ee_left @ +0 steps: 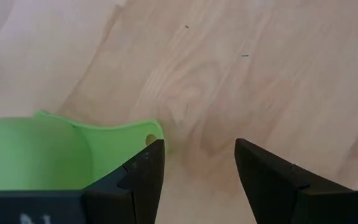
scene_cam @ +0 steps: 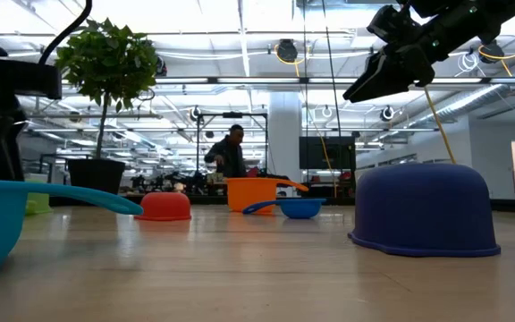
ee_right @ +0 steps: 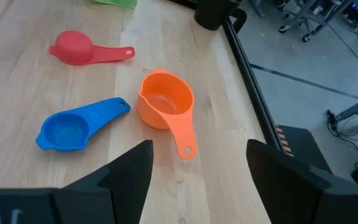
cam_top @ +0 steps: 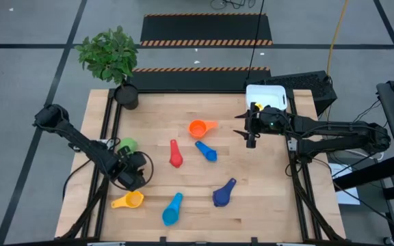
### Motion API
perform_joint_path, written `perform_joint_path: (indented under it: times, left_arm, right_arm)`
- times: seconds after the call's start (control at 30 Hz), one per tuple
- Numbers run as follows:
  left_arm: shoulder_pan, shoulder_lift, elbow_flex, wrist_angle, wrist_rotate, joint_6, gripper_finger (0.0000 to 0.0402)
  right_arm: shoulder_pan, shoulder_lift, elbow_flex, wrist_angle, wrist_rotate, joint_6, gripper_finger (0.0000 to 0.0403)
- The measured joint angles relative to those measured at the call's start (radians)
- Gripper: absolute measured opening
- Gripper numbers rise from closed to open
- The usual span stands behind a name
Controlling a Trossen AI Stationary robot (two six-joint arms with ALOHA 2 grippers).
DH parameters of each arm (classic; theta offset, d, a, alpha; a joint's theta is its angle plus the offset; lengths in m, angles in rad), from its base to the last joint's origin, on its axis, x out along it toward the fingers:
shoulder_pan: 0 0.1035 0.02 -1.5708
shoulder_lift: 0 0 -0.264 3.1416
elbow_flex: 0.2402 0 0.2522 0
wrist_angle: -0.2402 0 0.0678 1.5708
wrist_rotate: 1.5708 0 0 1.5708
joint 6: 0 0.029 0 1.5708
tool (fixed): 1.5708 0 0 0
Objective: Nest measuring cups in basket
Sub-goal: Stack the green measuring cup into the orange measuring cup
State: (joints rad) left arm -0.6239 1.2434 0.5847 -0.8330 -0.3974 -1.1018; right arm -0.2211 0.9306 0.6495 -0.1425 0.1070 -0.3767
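Observation:
Several measuring cups lie spread on the wooden table: orange (cam_top: 198, 127), red (cam_top: 176, 154), medium blue (cam_top: 206, 151), dark blue (cam_top: 223, 194), light blue (cam_top: 172, 209) and yellow (cam_top: 128, 200). A green cup (cam_top: 127, 145) lies near the left edge. My left gripper (ee_left: 197, 168) is open and points down at bare wood, with the green cup's handle (ee_left: 143, 135) just beside one finger. My right gripper (ee_right: 197, 168) hangs open above the table, short of the orange cup (ee_right: 166, 102). The white basket (cam_top: 267, 96) stands at the far right.
A potted plant (cam_top: 115, 61) stands at the table's far left corner. Dark frame rails run along the left and right table edges. In the low view a person (scene_cam: 231, 152) is in the room beyond the table. Bare wood lies between the cups at the centre.

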Motion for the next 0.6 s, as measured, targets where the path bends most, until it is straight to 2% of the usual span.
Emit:
perform_joint_path:
  times: [0.2, 0.33, 0.6]
  left_arm:
    - [0.000, 0.044, -0.014, -0.009, -0.016, 0.057, 0.0198]
    - [0.008, 0.113, -0.014, 0.000, -0.067, 0.105, 0.0198]
    - [0.018, 0.236, -0.007, -0.001, -0.088, 0.092, 0.0197]
  right_arm:
    - [0.000, 0.000, 0.000, -0.001, 0.000, -0.006, 0.0254]
    - [0.000, 0.000, 0.000, -0.004, 0.000, -0.027, 0.0254]
    - [0.000, 0.000, 0.000, -0.004, 0.000, -0.036, 0.0254]
